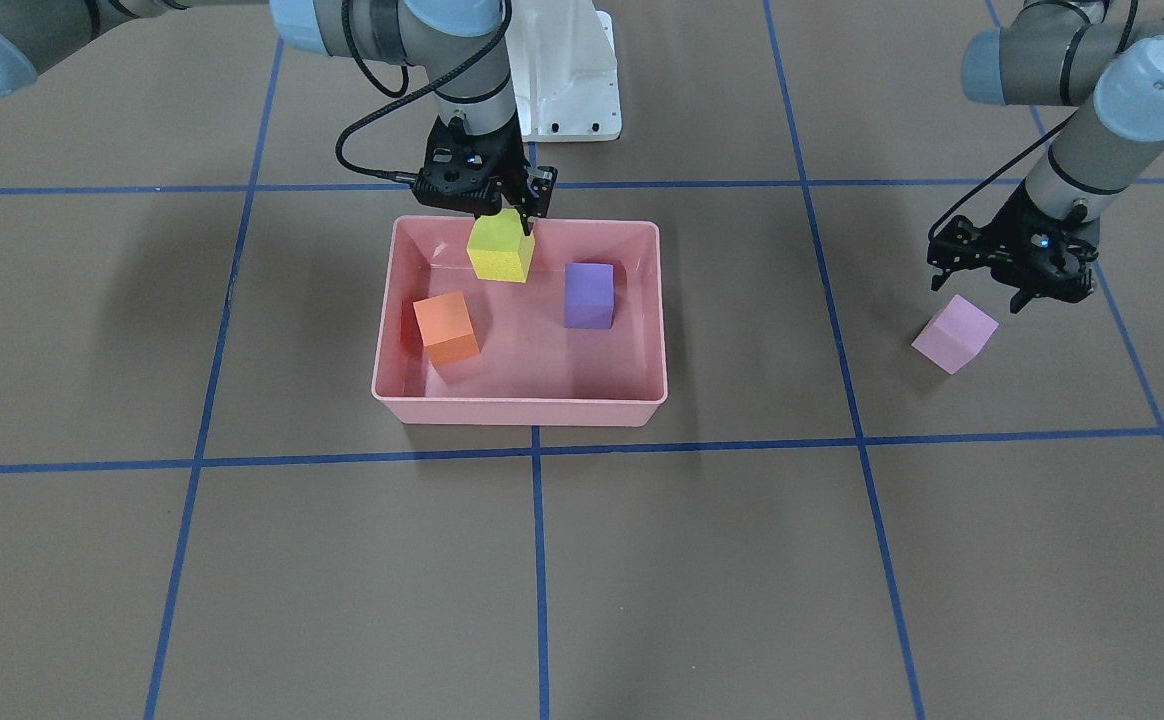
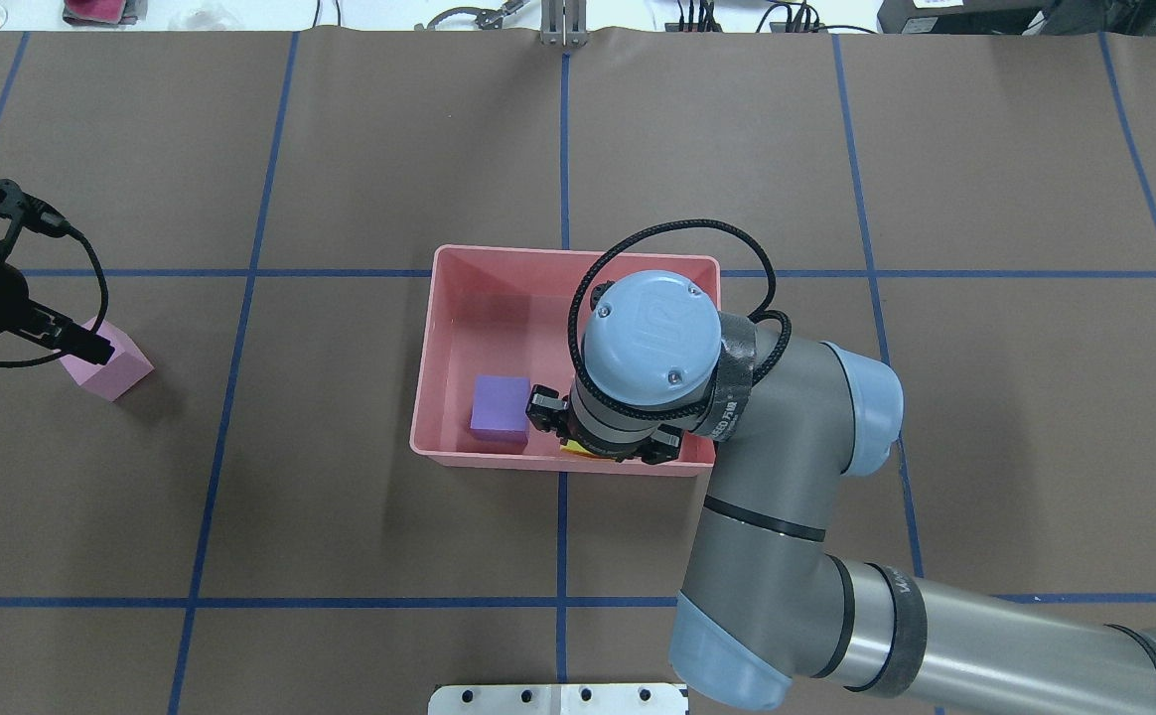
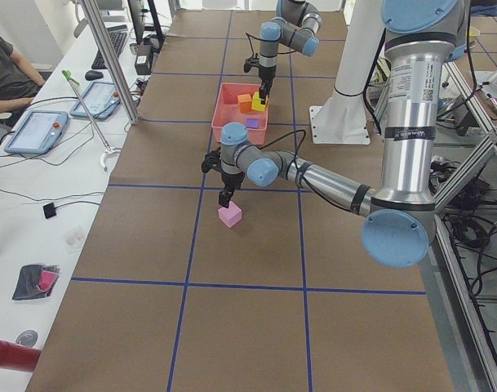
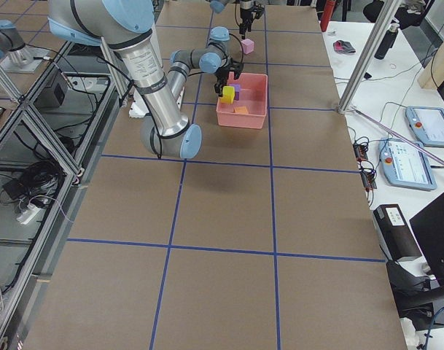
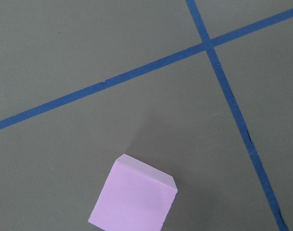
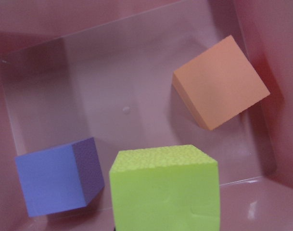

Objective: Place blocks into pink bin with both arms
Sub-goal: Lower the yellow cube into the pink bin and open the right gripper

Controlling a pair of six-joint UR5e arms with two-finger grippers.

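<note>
The pink bin (image 1: 517,410) sits at the table's middle. The orange block (image 1: 446,326) and the purple block (image 1: 589,295) lie on its floor, apart from each other. My right gripper (image 1: 502,212) is shut on the yellow block (image 1: 501,250) and holds it over the bin's robot-side part, above the floor. The right wrist view shows the yellow block (image 6: 165,187) close up, with the orange block (image 6: 221,82) and the purple block (image 6: 55,178) below it. The light pink block (image 1: 954,334) lies on the table outside the bin. My left gripper (image 1: 977,292) is open just above it and beside it.
The white pedestal base (image 1: 567,80) stands behind the bin on the robot's side. Blue tape lines (image 1: 537,450) grid the brown table. A side desk with tablets (image 3: 36,131) and a seated person runs along the table's far edge.
</note>
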